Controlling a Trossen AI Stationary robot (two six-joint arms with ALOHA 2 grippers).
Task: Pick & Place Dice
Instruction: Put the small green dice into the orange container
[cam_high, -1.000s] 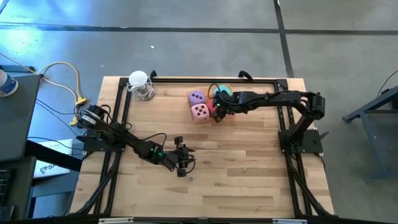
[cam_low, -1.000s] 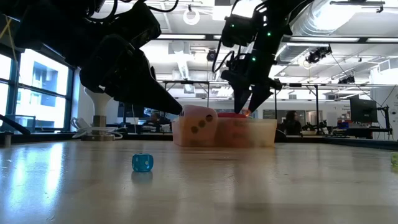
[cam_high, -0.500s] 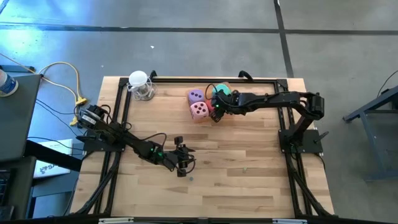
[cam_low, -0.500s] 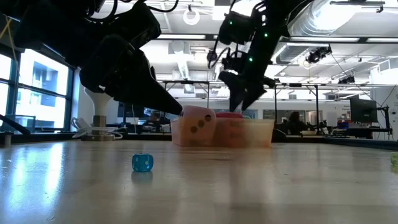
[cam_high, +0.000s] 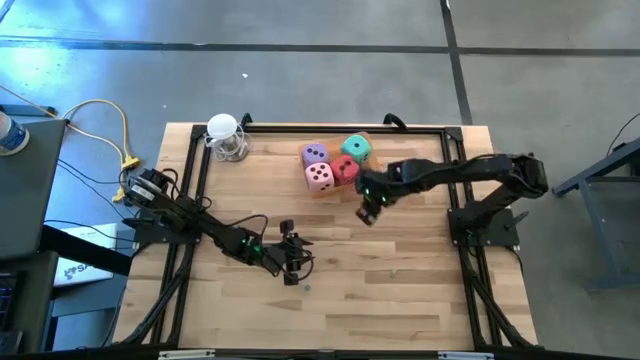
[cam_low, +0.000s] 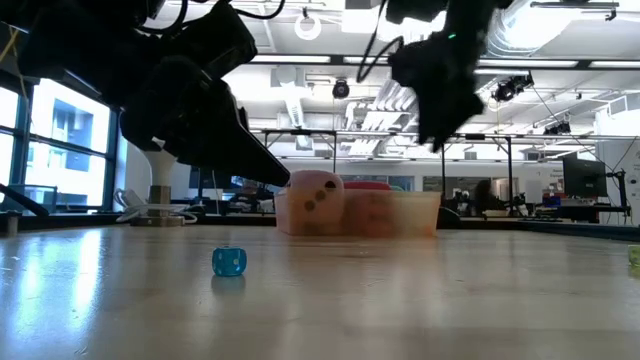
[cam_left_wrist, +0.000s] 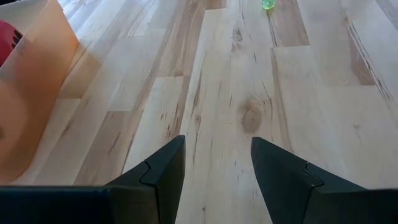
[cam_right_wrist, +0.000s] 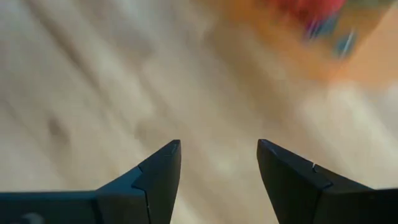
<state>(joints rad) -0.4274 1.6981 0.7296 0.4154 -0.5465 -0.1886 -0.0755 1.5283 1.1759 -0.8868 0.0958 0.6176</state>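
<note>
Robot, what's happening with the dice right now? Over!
Right pincer open, empty, beside tray. Left pincer open, waiting. Purple, pink, red, teal dice grouped together. Nothing blocking.

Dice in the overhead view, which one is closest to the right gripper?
The red die. It sits at the cluster's near right corner, next to the right gripper; the teal, pink and purple dice lie farther off.

You've got four soft pip dice bunched at the table's far edge, centre: purple die (cam_high: 315, 153) far left, pink die (cam_high: 320, 177) just in front of it, touching. Red die (cam_high: 345, 169) sits right of pink, teal-green die (cam_high: 355, 148) behind red. All inside the shallow orange tray (cam_low: 412, 214). Right gripper (cam_high: 366, 211) is in front of the tray, to its right, off the dice. Left gripper (cam_high: 293, 266) is mid-table, well apart, nearer you. Small blue die (cam_low: 229, 262) lies by it. White-domed stand (cam_high: 226, 138) is far-left corner.
</note>
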